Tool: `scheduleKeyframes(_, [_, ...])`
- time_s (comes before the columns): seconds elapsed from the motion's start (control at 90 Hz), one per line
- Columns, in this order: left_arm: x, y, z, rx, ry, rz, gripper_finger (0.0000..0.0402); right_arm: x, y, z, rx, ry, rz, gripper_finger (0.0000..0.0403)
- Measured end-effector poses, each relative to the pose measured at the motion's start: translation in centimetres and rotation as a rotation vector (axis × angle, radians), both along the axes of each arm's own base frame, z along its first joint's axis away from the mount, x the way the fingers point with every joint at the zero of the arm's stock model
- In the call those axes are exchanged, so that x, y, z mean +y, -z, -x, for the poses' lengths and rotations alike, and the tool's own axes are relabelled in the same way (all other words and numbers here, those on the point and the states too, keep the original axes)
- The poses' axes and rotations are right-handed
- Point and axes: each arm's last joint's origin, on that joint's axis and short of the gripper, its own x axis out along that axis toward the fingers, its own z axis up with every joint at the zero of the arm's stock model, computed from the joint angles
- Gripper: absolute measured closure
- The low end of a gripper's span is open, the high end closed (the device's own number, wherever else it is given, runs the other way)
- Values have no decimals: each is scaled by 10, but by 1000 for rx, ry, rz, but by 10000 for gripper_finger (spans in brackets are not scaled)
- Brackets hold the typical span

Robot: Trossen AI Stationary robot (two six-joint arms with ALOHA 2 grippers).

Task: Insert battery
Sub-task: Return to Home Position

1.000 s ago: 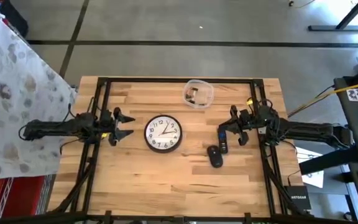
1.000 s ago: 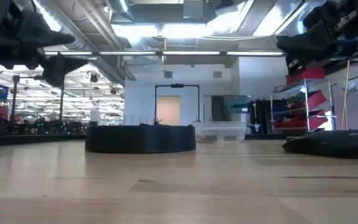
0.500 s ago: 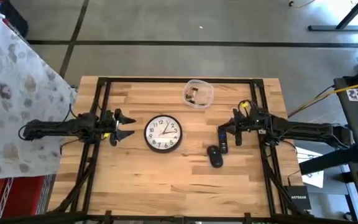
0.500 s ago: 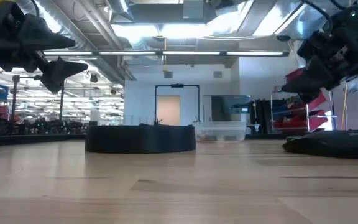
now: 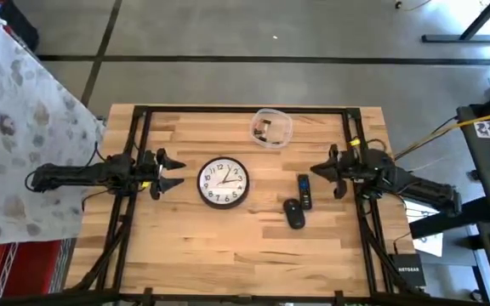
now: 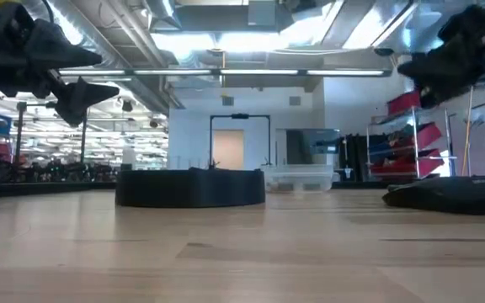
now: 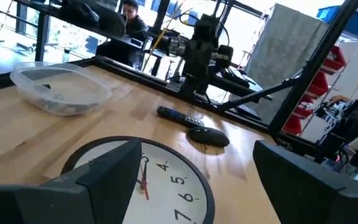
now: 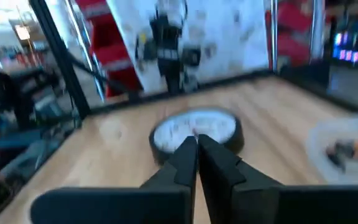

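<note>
My left pincer (image 5: 173, 172) hung at the left of the frame, just beside the wall clock (image 5: 224, 183). It was released: its fingers (image 7: 110, 168) stood wide apart with nothing between them. My right pincer (image 5: 316, 173) hung at the right of the frame beside the remote (image 5: 304, 190). It was clenched on nothing, and in its wrist view the two fingers (image 8: 188, 155) met tip to tip.

The wall clock lay face up in the middle of the desk (image 5: 228, 255), so its back was hidden and I could not tell whether a battery sat inside. A few small dark pieces (image 5: 264, 129) lay in the clear tub (image 5: 286, 134) at the upper middle of the frame, too small for me to name. A mouse (image 5: 294, 213) lay below the remote.

I judged the clock light and stiff, with a smooth round rim and a clear front that might scratch or crack. I would have gripped it across the rim, never the face, and expected it to slide on the wood when nudged. I took a battery to be a small, hard, slick cylinder that rolls. It is best pinched across the middle of its body, leaving both ends free.
</note>
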Motion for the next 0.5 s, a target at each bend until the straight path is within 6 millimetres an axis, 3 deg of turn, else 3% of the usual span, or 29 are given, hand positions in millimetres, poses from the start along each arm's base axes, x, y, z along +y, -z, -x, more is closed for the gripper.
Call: scheduleKeyframes(0.5, [0, 0, 0, 4, 10, 0, 105, -1, 7, -2, -14, 24, 6, 402])
